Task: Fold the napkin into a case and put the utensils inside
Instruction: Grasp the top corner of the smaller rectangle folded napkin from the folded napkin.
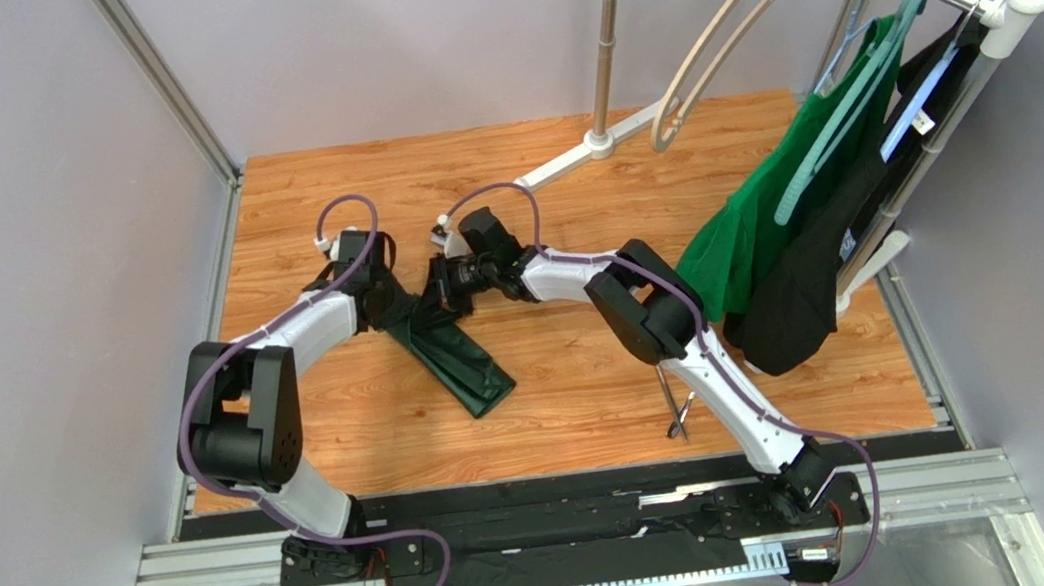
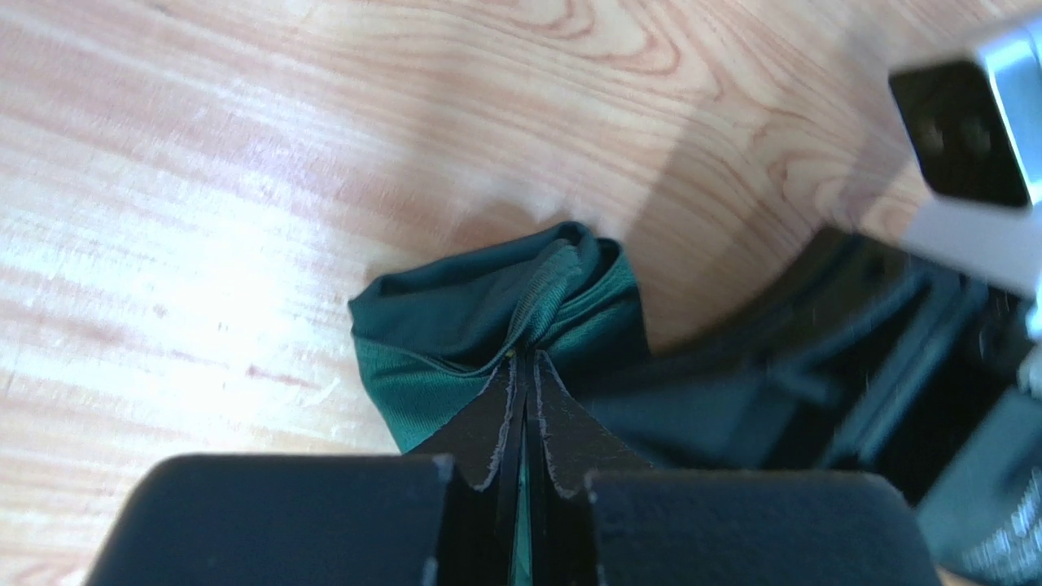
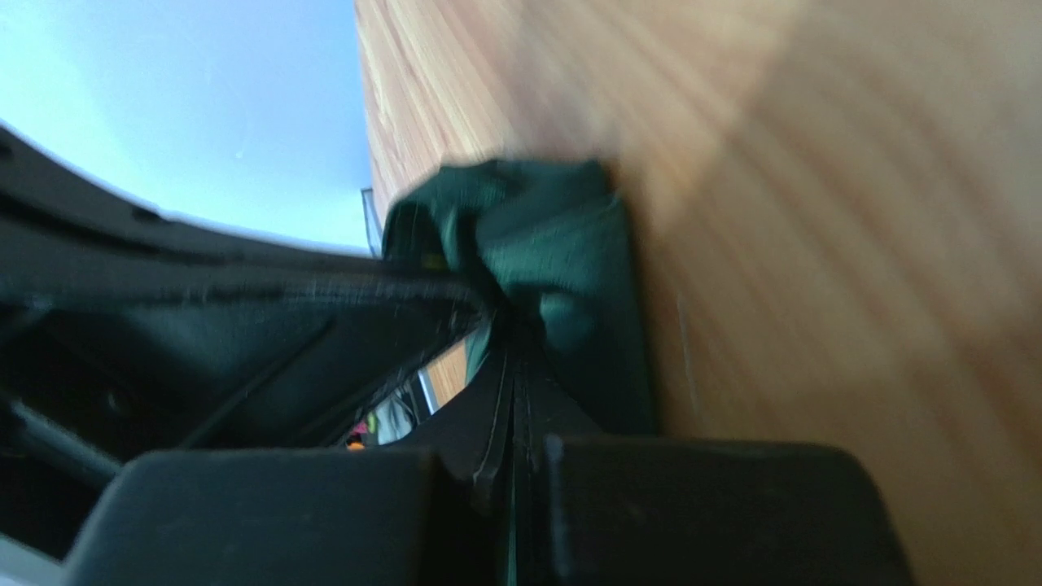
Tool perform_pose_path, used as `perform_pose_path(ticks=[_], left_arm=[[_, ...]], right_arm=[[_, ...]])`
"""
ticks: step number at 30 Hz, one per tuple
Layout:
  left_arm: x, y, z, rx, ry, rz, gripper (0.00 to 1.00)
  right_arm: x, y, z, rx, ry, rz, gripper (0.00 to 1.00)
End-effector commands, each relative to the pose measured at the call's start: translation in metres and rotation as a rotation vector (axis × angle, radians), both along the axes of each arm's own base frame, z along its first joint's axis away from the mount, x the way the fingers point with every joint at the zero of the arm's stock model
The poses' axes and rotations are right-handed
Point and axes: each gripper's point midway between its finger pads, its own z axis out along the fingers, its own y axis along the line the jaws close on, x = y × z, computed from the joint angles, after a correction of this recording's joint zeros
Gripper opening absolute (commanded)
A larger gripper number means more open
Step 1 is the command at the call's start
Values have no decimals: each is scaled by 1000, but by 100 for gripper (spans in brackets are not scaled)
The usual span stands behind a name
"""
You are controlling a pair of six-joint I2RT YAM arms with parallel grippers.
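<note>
Napkin (image 1: 462, 365) is lying long-axis diag., far-left to near-right; L claw (image 2: 524, 363), R claw (image 3: 514, 340) pinching far end; only wrist cams showing bunching.

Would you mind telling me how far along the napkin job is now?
Done: the napkin is folded into a narrow strip. In hand: the left tool and right tool are both shut on its far end. Left: finishing the fold, then loading the utensils, which lie untouched beside the right arm.
</note>
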Motion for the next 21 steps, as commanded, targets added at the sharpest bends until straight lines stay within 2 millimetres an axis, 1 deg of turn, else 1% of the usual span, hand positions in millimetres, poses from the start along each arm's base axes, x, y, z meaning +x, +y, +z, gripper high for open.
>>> perform_pose_path(ticks=[1,2,3,4,5,6,7,8,9,10,12,13,14,15,16,17,18,19,20,21], left_arm=[[24,-6,16,-26,-92,-28,9],[23,-7,19,-31,-101,-29,12],[23,-8,21,-38,-107,-32,16],[22,-9,25,-48,-113,-37,23],[22,-10,33,-56,-130,-41,25],[22,-11,37,-62,-137,-41,28],[19,-12,40,-67,-132,-45,33],[19,-12,49,-73,-148,-45,35],[18,-13,53,-76,-153,-49,38],[14,-12,54,-76,-136,-51,47],[11,-12,64,-76,-136,-51,56],[4,-10,63,-69,-114,-48,66],[0,-8,73,-71,-131,-45,69],[-4,-5,75,-61,-127,-34,70],[-15,-1,73,-46,-98,-28,73],[-21,2,83,-42,-118,-26,74],[-27,7,83,-29,-107,-5,74],[-40,10,80,-22,-69,4,74],[-47,11,86,-33,-81,7,73],[-61,9,74,-55,-41,7,72]], right_arm=[[-16,-7,32,-19,-81,51,0],[-18,-10,34,-27,-95,60,0],[-19,-12,41,-33,-109,57,0],[-19,-14,44,-34,-121,59,0],[-21,-18,42,-51,-117,64,0],[-22,-20,48,-48,-125,63,0],[-23,-22,48,-51,-121,66,0],[-24,-24,48,-54,-119,65,0],[-23,-27,55,-53,-143,60,0],[-25,-30,55,-65,-151,63,0],[-24,-38,55,-99,-176,54,0],[-23,-40,64,-93,-189,52,0],[-24,-45,64,-98,-183,54,0],[-25,-49,62,-112,-183,53,0],[-25,-54,68,-123,-229,59,0],[-31,-63,57,-169,-209,66,0],[-29,-68,55,-197,-228,52,0],[-28,-74,51,-219,-256,57,0],[-33,-80,50,-243,-249,65,0],[-35,-85,46,-265,-255,75,0]])
